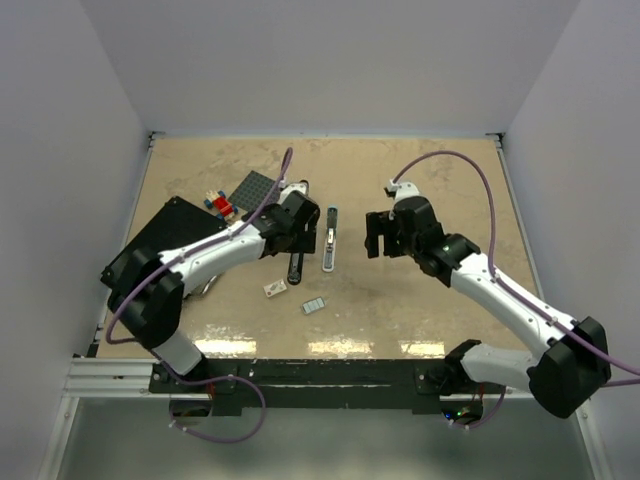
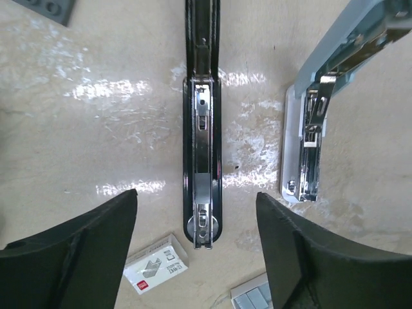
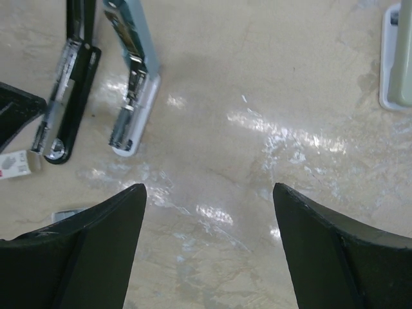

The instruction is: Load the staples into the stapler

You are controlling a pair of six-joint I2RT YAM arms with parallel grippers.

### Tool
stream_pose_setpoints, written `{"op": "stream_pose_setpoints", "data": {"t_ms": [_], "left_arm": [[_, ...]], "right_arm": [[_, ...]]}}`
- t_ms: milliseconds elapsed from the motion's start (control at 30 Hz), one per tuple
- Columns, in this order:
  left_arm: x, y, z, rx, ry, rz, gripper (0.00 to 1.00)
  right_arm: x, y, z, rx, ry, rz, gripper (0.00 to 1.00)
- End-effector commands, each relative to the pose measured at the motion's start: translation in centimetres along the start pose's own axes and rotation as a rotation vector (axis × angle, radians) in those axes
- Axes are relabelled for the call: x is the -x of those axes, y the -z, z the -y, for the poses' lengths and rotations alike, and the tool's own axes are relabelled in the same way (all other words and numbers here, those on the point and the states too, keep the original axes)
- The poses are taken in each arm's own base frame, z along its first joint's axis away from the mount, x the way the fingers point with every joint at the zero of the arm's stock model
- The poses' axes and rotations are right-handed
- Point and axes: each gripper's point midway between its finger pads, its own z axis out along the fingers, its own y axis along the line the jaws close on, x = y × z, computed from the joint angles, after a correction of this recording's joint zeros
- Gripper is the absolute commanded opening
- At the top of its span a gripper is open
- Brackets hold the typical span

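A black stapler (image 1: pixel 296 265) lies opened flat on the table, its metal staple channel facing up (image 2: pixel 203 161). A pale blue-grey stapler (image 1: pixel 329 245) lies open just to its right (image 2: pixel 308 148). The staples (image 1: pixel 314 306), a small ribbed grey-blue block, lie in front of both, next to a little white box (image 1: pixel 276 288). My left gripper (image 2: pixel 196 196) is open and empty above the black stapler's near end; the box (image 2: pixel 156 264) and staples (image 2: pixel 254 297) show between its fingers. My right gripper (image 3: pixel 209 187) is open and empty over bare table, right of the staplers (image 3: pixel 135 96).
A black mat (image 1: pixel 165 235) lies at the left, with a dark grey baseplate (image 1: pixel 250 188) and small coloured bricks (image 1: pixel 218 203) behind it. A pale object (image 3: pixel 396 58) shows at the right wrist view's upper right edge. White walls close in the table.
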Motion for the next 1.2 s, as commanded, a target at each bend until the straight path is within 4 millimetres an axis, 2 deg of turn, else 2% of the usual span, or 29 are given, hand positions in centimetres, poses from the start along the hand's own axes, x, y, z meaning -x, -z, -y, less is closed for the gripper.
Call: {"op": "stream_pose_setpoints", "data": {"t_ms": [0,33,100,133,200,233,267,300,333,367,400,433,467,500,533,567,600,667,700,800,967,1067,1100,1167], "left_arm": [[2.8,2.6,-1.5,-0.024,0.120,0.193,0.81],[2.7,2.9,-1.7,-0.034,0.135,0.208,0.81],[1.5,3.5,-1.5,-0.114,0.168,0.236,0.82],[0.9,3.6,-1.4,-0.139,0.175,0.239,0.82],[-0.6,3.6,-1.6,-0.171,0.189,0.249,0.82],[-1.2,3.6,-1.6,-0.175,0.183,0.245,0.82],[-2.0,3.5,-1.6,-0.179,0.175,0.239,0.82],[-2.3,3.4,-1.6,-0.177,0.168,0.238,0.82],[-2.5,3.4,-1.4,-0.183,0.161,0.238,0.82],[-2.9,3.3,-1.1,-0.194,0.153,0.241,0.82],[-3.1,3.2,-0.9,-0.200,0.149,0.242,0.81],[-3.2,3.1,-0.7,-0.206,0.147,0.243,0.81],[-3.5,2.9,-0.3,-0.212,0.136,0.237,0.81],[-3.7,2.7,-0.2,-0.205,0.132,0.233,0.81],[-3.8,2.5,-0.2,-0.196,0.130,0.233,0.81],[-4.1,2.2,-0.1,-0.186,0.117,0.225,0.81],[-4.3,2.0,-0.3,-0.173,0.118,0.220,0.81],[-4.8,1.5,-0.4,-0.155,0.114,0.213,0.81],[-4.8,1.4,-0.5,-0.151,0.119,0.212,0.81],[-5.3,0.7,-0.5,-0.140,0.113,0.199,0.79],[-6.2,-0.3,-0.3,-0.125,0.094,0.163,0.73],[-6.9,-0.8,-0.2,-0.122,0.083,0.139,0.65],[-7.0,-1.0,-0.2,-0.120,0.079,0.134,0.59],[-7.1,-1.1,-0.1,-0.116,0.071,0.127,0.54]], "right_arm": [[6.2,0.5,-4.1,0.174,0.043,0.118,0.83],[7.9,0.2,-5.0,0.203,0.060,0.154,0.83],[9.4,-0.5,-5.9,0.226,0.084,0.177,0.83],[10.7,-1.1,-7.5,0.284,0.101,0.182,0.83],[12.3,-1.9,-8.7,0.321,0.119,0.196,0.83],[14.3,-1.7,-10.0,0.366,0.143,0.230,0.83],[13.9,-3.6,-10.5,0.377,0.152,0.196,0.83],[14.4,-4.5,-11.0,0.390,0.168,0.192,0.83],[15.9,-4.6,-12.0,0.418,0.182,0.216,0.83],[14.9,-7.3,-12.3,0.421,0.184,0.165,0.83],[15.0,-8.3,-12.7,0.422,0.184,0.153,0.83],[16.7,-8.5,-13.4,0.433,0.182,0.175,0.83],[16.6,-9.8,-13.6,0.434,0.177,0.159,0.83],[15.5,-12.4,-13.7,0.419,0.167,0.118,0.83],[16.5,-13.1,-14.1,0.416,0.143,0.126,0.83],[16.5,-14.1,-14.0,0.408,0.131,0.119,0.83],[16.1,-16.1,-14.3,0.406,0.113,0.097,0.83],[15.9,-17.8,-14.3,0.393,0.091,0.085,0.83],[15.5,-19.4,-14.2,0.380,0.072,0.071,0.83],[15.5,-21.4,-13.7,0.338,0.041,0.082,0.83],[14.7,-23.2,-14.0,0.357,0.016,0.066,0.83],[13.3,-24.1,-14.0,0.371,0.008,0.040,0.81],[13.2,-24.1,-14.3,0.384,0.007,0.042,0.79],[12.8,-24.1,-14.8,0.423,-0.002,0.034,0.72]]}}
